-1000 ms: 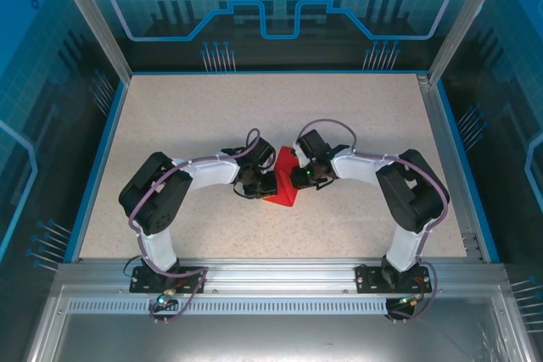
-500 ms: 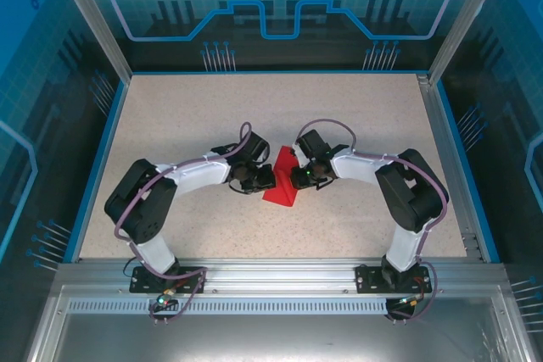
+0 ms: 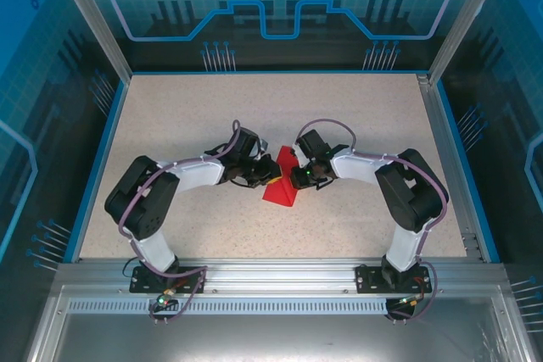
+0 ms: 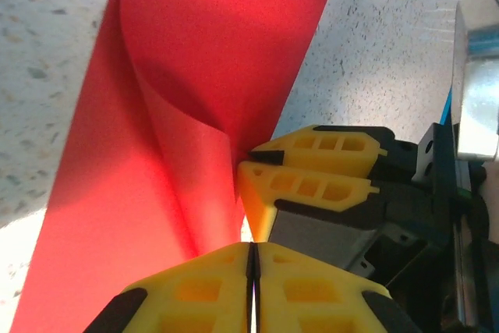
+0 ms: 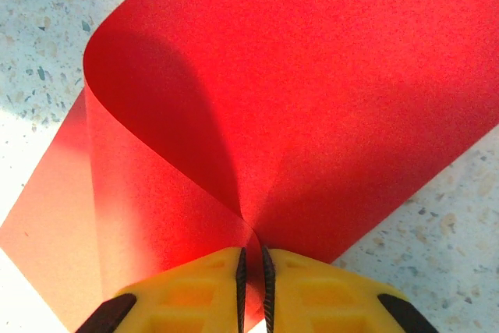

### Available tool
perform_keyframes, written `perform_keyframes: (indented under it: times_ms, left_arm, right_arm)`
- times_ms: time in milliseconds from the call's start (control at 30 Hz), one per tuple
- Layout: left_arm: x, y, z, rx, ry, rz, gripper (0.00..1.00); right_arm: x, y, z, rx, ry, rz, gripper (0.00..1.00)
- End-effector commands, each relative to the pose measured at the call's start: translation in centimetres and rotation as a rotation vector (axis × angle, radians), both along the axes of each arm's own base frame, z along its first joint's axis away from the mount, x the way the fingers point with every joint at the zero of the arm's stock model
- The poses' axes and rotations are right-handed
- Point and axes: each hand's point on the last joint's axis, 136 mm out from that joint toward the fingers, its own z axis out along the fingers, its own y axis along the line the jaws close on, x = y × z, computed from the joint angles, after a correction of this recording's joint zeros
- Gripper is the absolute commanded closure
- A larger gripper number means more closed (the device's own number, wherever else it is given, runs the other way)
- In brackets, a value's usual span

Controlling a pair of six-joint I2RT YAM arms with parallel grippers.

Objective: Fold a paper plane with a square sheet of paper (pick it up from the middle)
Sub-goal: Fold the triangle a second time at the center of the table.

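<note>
1. Overhead view: the red sheet is found mid-tabletop, already bent into a rough pointed shape and boxed in by both arms. It's approached by the left pincer from one side and the right pincer from the other. So the paper gets met at its middle, which fits the "pick it up from the middle" bit. How the jaws stand can't really be read from up here.

2. Left wrist view: the left pincer is seen with its jaws pressed flat together, barely a slit left. A curled flap of the red sheet runs right down to its tips. Whether an edge is actually nipped in there can't be made out. Just across, the right pincer is parked at the spot where the curl narrows to a point. Best guess: the left one is being raised so the loop can be pushed down into a crease.

3. Right wrist view: the right pincer is narrowed to a sliver with red showing in the gap, but the red sheet lies under the tips, not clearly gripped. A soft loop bulges up from that spot, while the rest lies flat on the tabletop. The pincer is probably kept as an anchor so nothing slides while the fold gets flattened. No sharp crease can be seen here, so the plane looks a long way off.
</note>
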Motion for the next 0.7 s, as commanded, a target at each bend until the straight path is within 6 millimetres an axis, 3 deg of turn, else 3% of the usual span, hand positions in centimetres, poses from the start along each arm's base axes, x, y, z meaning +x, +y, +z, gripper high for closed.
perform_keyframes:
  times_ms: [0,333,667]
  left_arm:
    - [0.7,-1.2,0.5,-0.058,0.008,-0.015,0.88]
    - [1.6,-1.9,0.2,-0.09,-0.008,-0.012,0.86]
    - [1.8,-1.7,-2.5,-0.036,0.039,-0.006,0.86]
  right_arm:
    - [-1.1,-0.4,-1.7,-0.052,0.045,0.015,0.83]
    - [-1.1,-0.5,-1.7,-0.055,0.045,0.015,0.83]
    - [-1.0,-0.4,-1.5,-0.051,0.039,0.014,0.83]
